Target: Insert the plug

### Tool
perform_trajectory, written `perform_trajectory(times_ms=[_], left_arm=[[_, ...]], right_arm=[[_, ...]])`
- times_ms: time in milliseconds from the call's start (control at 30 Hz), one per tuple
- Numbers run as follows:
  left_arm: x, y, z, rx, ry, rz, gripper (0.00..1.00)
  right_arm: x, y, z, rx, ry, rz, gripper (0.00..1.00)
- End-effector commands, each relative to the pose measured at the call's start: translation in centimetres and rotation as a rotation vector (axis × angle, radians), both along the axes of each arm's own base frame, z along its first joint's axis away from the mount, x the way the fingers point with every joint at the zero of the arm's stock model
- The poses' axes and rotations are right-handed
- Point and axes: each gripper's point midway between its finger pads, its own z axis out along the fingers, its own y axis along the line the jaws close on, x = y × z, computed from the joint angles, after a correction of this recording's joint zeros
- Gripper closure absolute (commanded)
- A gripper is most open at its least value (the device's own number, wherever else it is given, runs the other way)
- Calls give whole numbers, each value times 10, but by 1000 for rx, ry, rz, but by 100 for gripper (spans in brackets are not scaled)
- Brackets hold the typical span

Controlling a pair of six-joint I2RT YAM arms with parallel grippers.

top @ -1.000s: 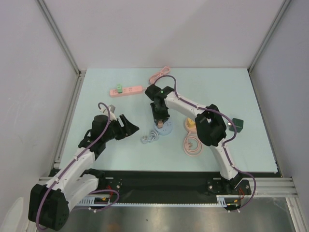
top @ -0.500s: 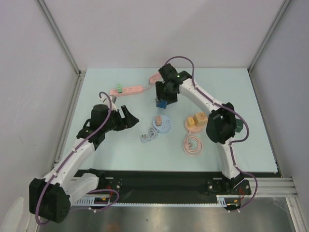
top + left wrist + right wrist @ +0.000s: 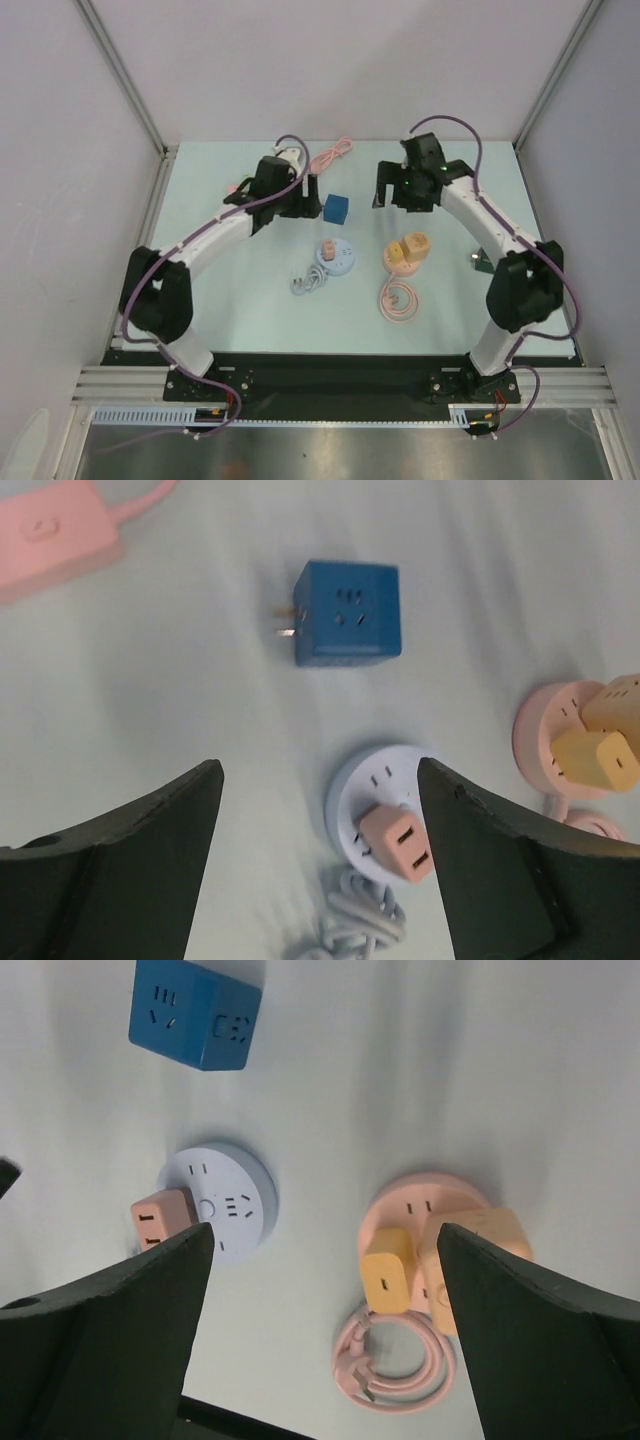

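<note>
The plug, a blue cube [image 3: 336, 208] with two metal prongs on one side, lies loose on the pale green table [image 3: 240, 300]. The left wrist view shows the blue cube [image 3: 348, 613] ahead of my left gripper [image 3: 320, 768], prongs pointing left. My left gripper [image 3: 298, 203] hangs open and empty just left of it. A little to the cube's right, my right gripper [image 3: 400, 195] is open and empty too; its view has the cube [image 3: 195, 1012] at top left of my right gripper [image 3: 325, 1230]. A pale blue round socket [image 3: 336, 257] holds a pink adapter [image 3: 398, 842].
A pink round socket [image 3: 405, 253] carries yellow adapters [image 3: 388, 1270], with a coiled pink cable [image 3: 398, 300] in front. A grey cable bundle [image 3: 308, 283] lies by the blue socket. A pink power strip [image 3: 50, 535] lies under the left arm. White walls enclose the table.
The right gripper let go of the blue cube, opened wide and moved off to the back right. The left arm swung from front left to the back centre beside the cube.
</note>
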Motion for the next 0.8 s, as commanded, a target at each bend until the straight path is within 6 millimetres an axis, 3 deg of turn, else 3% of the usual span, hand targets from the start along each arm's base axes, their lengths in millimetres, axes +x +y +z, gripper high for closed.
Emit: perform_trajectory(times_ms=[0, 33, 67, 133, 167, 200, 300, 333, 500, 767], left_arm=[[29, -25, 12, 103, -106, -92, 16], [41, -30, 20, 124, -138, -86, 14], [45, -37, -2, 183, -111, -115, 14], [58, -48, 3, 205, -128, -136, 13], [61, -53, -6, 233, -117, -148, 13], [63, -54, -27, 279, -76, -164, 13], [75, -68, -22, 286, -92, -171, 13], [77, -69, -35, 294, -69, -172, 14], [83, -77, -49, 283, -36, -163, 17], [82, -81, -72, 308, 11, -168, 21]], right_arm=[[6, -6, 49, 112, -191, -24, 0], [0, -10, 60, 120, -226, -22, 0], [-2, -12, 55, 118, -231, -19, 0], [-5, -17, 59, 107, -264, -3, 0], [-5, -21, 58, 98, -269, -10, 0], [-5, -24, 58, 92, -272, -11, 0], [-5, -32, 61, 100, -283, -13, 1], [-6, -33, 65, 105, -292, -15, 0], [-7, -45, 81, 125, -338, -39, 0], [-7, -47, 80, 144, -340, -41, 0]])
